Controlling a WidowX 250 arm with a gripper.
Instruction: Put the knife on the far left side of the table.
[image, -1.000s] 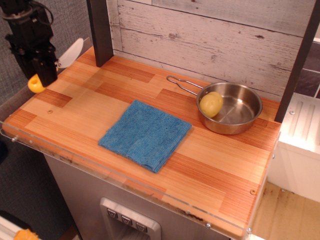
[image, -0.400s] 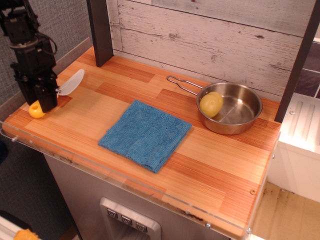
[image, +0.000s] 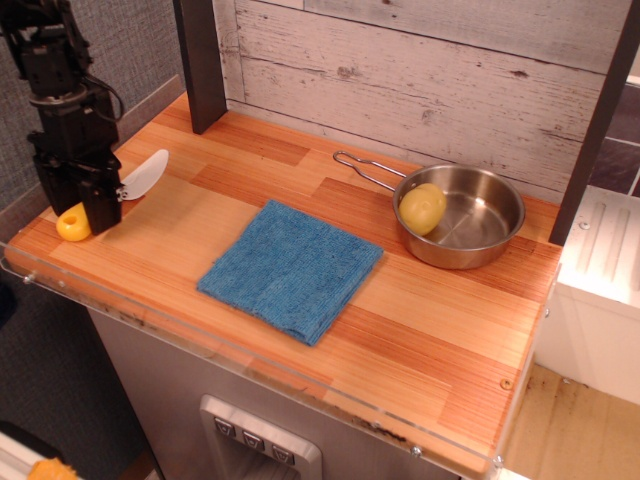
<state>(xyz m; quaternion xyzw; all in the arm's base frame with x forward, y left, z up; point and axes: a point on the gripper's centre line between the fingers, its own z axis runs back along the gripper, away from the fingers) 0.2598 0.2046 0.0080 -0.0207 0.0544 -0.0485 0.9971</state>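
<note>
The knife (image: 145, 172) has a white curved blade and a yellow-orange handle end (image: 72, 224). It lies low at the far left of the wooden table (image: 430, 330), at or just above the surface. My black gripper (image: 98, 212) stands upright over the knife's middle, shut on the handle and hiding part of it. The blade points to the back right and the handle end points to the front left near the table's left edge.
A folded blue cloth (image: 291, 267) lies in the middle of the table. A steel pan (image: 460, 213) holding a yellow lemon-like fruit (image: 423, 207) sits at the back right. A dark post (image: 201, 62) stands at the back left. A clear rim (image: 250, 365) lines the front edge.
My gripper has come down with the knife from above the table's left edge to the surface, and shifted slightly inward to the right.
</note>
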